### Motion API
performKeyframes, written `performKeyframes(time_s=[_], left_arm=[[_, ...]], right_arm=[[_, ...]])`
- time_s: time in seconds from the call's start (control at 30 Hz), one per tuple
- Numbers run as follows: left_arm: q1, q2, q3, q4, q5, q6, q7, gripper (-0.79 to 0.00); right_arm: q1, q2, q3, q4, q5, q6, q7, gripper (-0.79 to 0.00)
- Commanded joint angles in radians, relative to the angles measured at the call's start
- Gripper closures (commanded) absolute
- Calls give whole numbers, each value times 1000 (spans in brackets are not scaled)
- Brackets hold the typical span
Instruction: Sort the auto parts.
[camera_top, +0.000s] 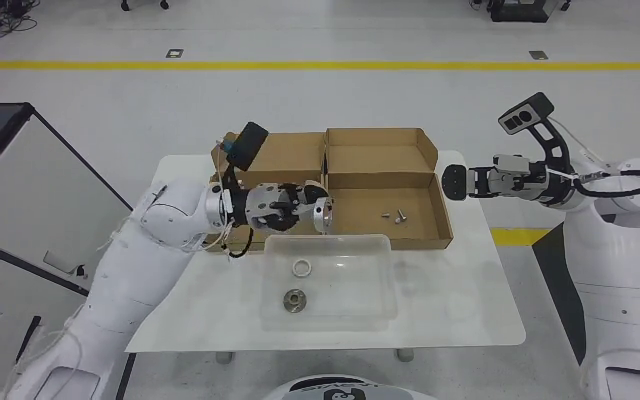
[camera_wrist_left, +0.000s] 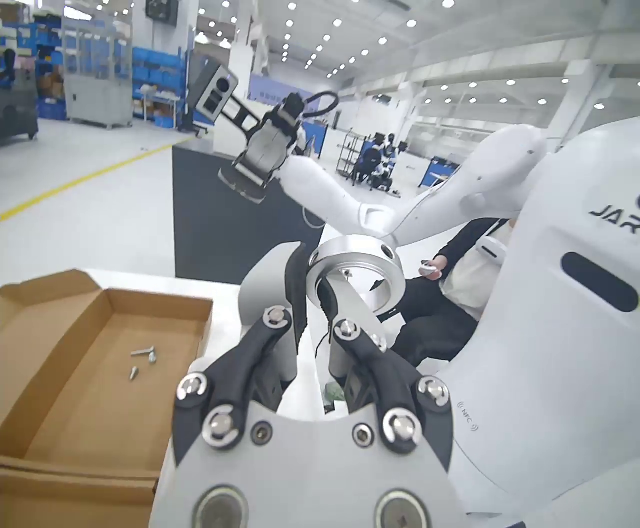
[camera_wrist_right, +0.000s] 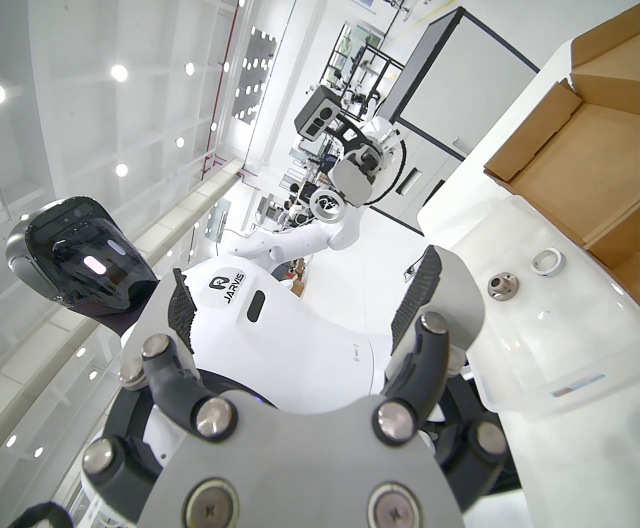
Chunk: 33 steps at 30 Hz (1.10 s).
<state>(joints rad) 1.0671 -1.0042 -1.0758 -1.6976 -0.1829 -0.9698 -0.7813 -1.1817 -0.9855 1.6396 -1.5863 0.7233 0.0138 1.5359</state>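
My left gripper (camera_top: 312, 212) is shut on a silver metal ring (camera_wrist_left: 356, 274), held in the air above the right edge of the left cardboard box (camera_top: 290, 152); the ring (camera_top: 324, 214) is pinched by its wall. In the right wrist view the same ring (camera_wrist_right: 327, 202) hangs under the far left gripper. A white ring (camera_top: 301, 267) and a metal flanged hub (camera_top: 293, 299) lie in the clear plastic tray (camera_top: 375, 300). Small screws (camera_top: 394, 213) lie in the right cardboard box (camera_top: 436, 222). My right gripper (camera_top: 447, 183) is open and empty, raised beside that box's right edge.
The two open cardboard boxes stand side by side at the back of the white table (camera_top: 470, 310), the clear tray in front of them. A dark panel (camera_top: 40, 190) stands right of the table. A seated person (camera_wrist_left: 450, 280) is near my right arm.
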Motion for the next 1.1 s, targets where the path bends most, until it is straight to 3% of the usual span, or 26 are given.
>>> performKeyframes(time_s=[0.0,0.43,0.57,0.67,0.9,1.07], left_arm=[[-14,1,-8,21,16,-9,-7,0],[-10,0,-11,13,17,8,14,0],[28,-12,-5,-21,-179,-30,190,0],[24,-20,2,-59,-294,-42,216,0],[51,-47,-29,-102,-547,-42,143,0],[81,-88,-69,-126,-747,-42,70,0]], right_arm=[[0,0,0,0,0,0,0,-785],[0,0,0,0,0,0,0,-785],[0,0,0,0,0,0,0,-785],[0,0,0,0,0,0,0,-785],[0,0,0,0,0,0,0,-785],[0,0,0,0,0,0,0,-785]])
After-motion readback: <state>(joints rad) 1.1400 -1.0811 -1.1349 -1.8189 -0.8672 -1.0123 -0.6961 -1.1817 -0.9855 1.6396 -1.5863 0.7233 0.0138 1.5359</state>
